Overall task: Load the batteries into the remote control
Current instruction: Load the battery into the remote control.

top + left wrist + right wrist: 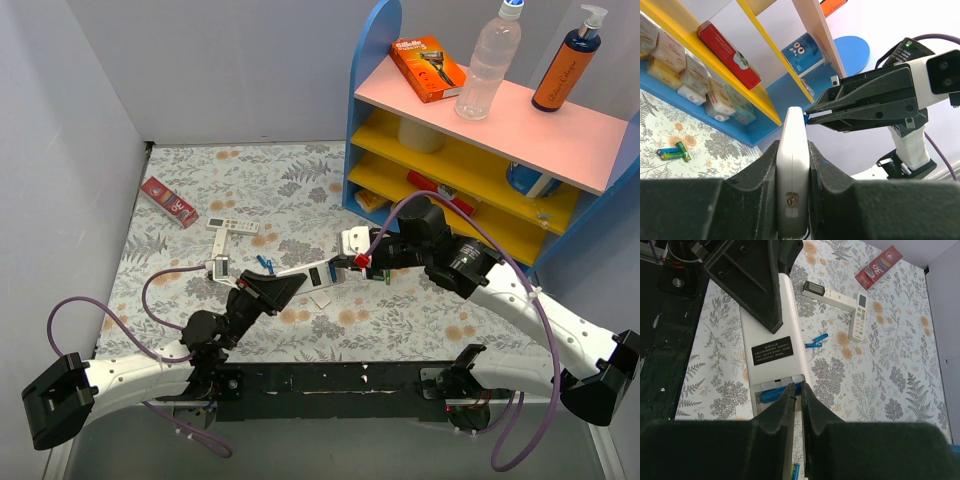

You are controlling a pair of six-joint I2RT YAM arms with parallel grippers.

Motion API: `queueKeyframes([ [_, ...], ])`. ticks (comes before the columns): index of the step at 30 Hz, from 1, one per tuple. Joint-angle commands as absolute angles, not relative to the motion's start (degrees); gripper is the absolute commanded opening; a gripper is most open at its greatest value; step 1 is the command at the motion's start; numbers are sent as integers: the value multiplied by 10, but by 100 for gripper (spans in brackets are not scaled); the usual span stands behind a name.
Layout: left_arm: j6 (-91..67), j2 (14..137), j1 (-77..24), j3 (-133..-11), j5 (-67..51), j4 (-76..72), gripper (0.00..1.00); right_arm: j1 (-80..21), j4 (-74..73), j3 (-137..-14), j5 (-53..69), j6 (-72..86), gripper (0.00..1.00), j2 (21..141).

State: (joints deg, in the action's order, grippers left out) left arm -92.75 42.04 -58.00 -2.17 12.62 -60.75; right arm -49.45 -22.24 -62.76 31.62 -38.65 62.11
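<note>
The remote control is held off the table, back side up, by my left gripper, which is shut on its edges; in the left wrist view the white body sits between the jaws. In the right wrist view the remote control shows a black label and an open recess with a blue battery lying in it. My right gripper is shut, its tips at that battery's right end. Loose blue batteries lie on the table, and green and blue ones lie near the shelf.
A thinner white remote with a crosswise piece and a red box lie at the far left. A small white flat piece lies under the held remote. A blue and yellow shelf unit stands at the right.
</note>
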Motion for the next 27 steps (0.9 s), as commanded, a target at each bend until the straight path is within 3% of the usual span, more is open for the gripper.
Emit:
queueKeyframes([
  [1,-932,401,-579,-3,116,-679,0,-490,-236,-608,322,-370,14,631],
  [18,-927,394,-578,-4,120,-690,0,-490,-232,-575,340,-345,12,650],
  [27,-918,384,-579,-4,120,-686,0,-490,-219,-563,330,-320,6,658],
])
